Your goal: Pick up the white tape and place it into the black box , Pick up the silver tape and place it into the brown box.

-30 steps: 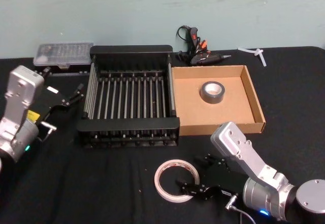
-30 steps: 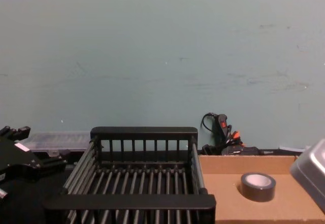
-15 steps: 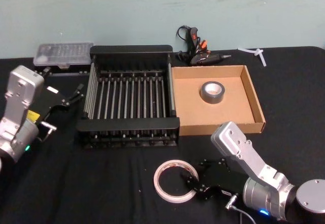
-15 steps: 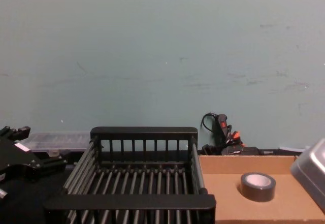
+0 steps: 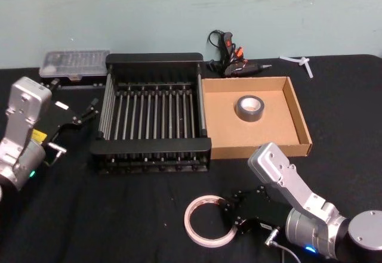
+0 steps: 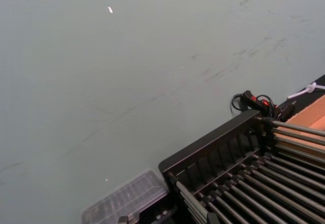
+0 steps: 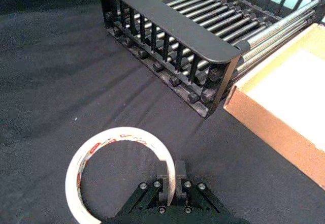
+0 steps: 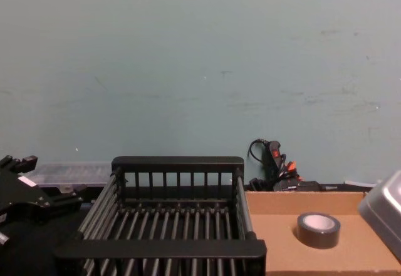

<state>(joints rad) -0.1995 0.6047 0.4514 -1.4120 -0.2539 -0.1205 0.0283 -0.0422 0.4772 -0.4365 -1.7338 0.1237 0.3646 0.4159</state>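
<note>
Low in the head view, a little right of centre, the right gripper [image 5: 231, 214] has its fingers [image 7: 167, 176] pinched narrow on the wall of the white tape [image 5: 206, 220], one inside the ring and one outside. The roll (red print runs along its inner face) sits on the black table [image 5: 131, 215] in front of the black box [image 5: 152, 120]. The black box stands mid-frame with nothing on its bars. Just to its right, touching, is the brown box [image 5: 298, 117], and the silver tape [image 5: 249, 108] lies flat on that tray's floor. At the left edge of the frame the left gripper [image 5: 89, 109] hangs beside the black box, fingers parted and holding nothing.
</note>
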